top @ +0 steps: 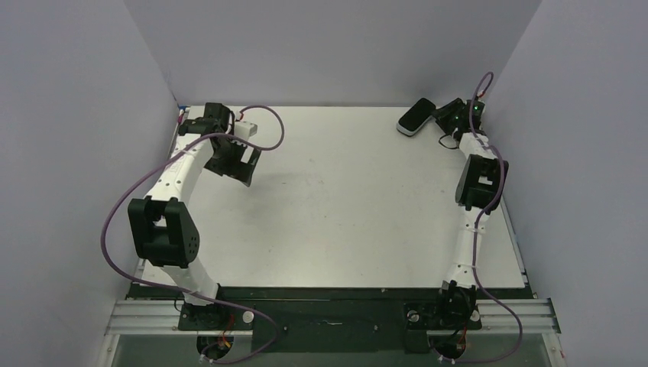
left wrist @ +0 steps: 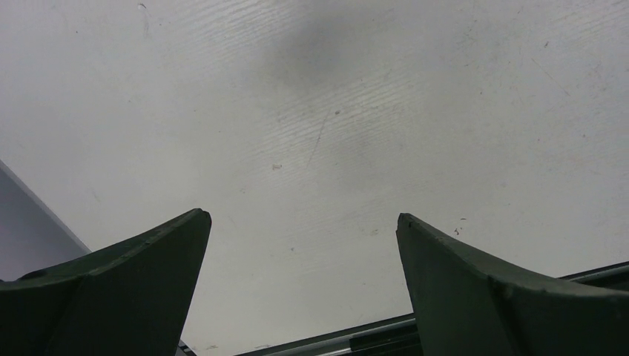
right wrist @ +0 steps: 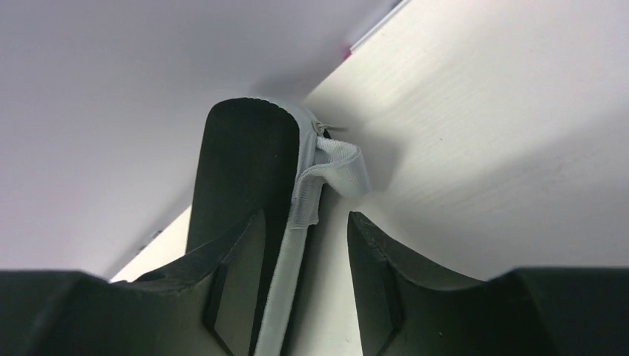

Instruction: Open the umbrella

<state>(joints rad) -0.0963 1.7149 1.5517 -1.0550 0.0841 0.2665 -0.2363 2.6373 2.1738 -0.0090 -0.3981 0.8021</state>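
At the far right corner of the table, close to the back wall, lies the umbrella, folded down into a short black oblong with a pale grey edge; no canopy, shaft or ribs show anywhere. The right gripper sits at its near end with one finger across the black face and the other on the far side of the grey edge. A sliver of table shows between that edge and the second finger, so I cannot tell whether the jaws are actually pinching it or only bracketing it. A small grey fabric loop hangs off the umbrella's side just beyond the fingers. That placement looks like a way to steady one end while the other end is worked. The left gripper hovers over bare table at the far left, spread wide and holding nothing, well apart from the umbrella. It will probably have to cross over and take the free end, since opening needs two holds. The task seems barely begun.
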